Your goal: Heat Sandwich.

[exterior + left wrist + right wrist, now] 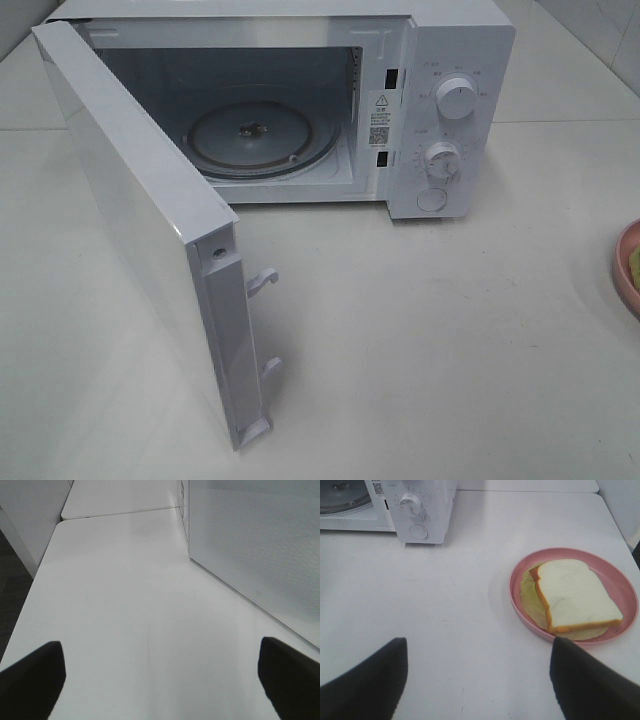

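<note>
The sandwich [575, 595], white bread over pale green lettuce with an orange-brown edge, lies on a round pink plate [616, 575] on the white table. In the right wrist view my right gripper [477, 680] hovers open short of the plate, its dark fingers [365, 680] spread wide with nothing between them. The left gripper [160, 680] is open too, above bare table beside the microwave door [260, 545]. In the exterior high view only the plate's edge [622, 270] shows at the far right, and neither gripper is visible.
A white microwave [450, 100] stands at the back of the table, its door [140, 230] swung wide toward the front left. Its glass turntable [262, 135] is bare. Two dials and a button sit on its right panel. The table edge [40, 575] drops off beside the left gripper.
</note>
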`<state>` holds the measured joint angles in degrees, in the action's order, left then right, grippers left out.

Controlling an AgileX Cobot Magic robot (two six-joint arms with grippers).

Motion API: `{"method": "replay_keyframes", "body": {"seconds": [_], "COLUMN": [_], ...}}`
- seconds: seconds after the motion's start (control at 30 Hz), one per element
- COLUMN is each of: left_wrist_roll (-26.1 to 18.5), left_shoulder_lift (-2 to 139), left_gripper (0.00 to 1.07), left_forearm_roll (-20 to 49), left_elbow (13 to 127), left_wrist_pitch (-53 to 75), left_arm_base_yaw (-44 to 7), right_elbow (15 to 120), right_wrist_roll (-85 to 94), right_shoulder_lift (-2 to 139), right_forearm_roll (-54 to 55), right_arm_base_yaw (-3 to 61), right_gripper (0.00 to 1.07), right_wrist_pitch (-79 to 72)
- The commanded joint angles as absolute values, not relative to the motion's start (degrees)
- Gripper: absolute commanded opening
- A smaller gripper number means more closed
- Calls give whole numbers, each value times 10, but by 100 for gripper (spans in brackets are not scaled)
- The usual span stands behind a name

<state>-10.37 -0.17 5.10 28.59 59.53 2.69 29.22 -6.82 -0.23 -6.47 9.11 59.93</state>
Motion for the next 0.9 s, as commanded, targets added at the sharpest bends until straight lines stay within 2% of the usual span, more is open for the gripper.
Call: {"method": "replay_keyframes", "body": {"seconds": [0.03, 0.3, 0.53, 0.7, 0.83, 0.87, 0.9], "left_wrist_roll": [-100, -99, -80, -73, -73, -73, -72], "left_shoulder_lift": [-14, -14, 9, 54, 108, 108, 128], "left_gripper": [103, 103, 102, 91, 68, 68, 56], "left_forearm_roll": [57, 66, 73, 77, 81, 81, 84], "left_elbow": [285, 285, 296, 300, 300, 300, 296], "left_wrist_pitch": [591, 591, 571, 533, 505, 505, 489], "left_arm_base_yaw": [21, 21, 21, 21, 21, 21, 21], "right_elbow": [290, 290, 290, 290, 290, 290, 290], "right_wrist_roll": [-61, -61, -61, -61, -61, -61, -61], "right_shoulder_lift": [-18, -18, -18, -18, -18, -18, -18], "right_forearm_roll": [-66, -66, -66, -66, -66, -66, -66], "right_arm_base_yaw": [87, 87, 87, 87, 87, 87, 87], "right_gripper": [76, 76, 76, 76, 76, 76, 76], "right_wrist_pitch": [595, 595, 595, 595, 595, 595, 595]}}
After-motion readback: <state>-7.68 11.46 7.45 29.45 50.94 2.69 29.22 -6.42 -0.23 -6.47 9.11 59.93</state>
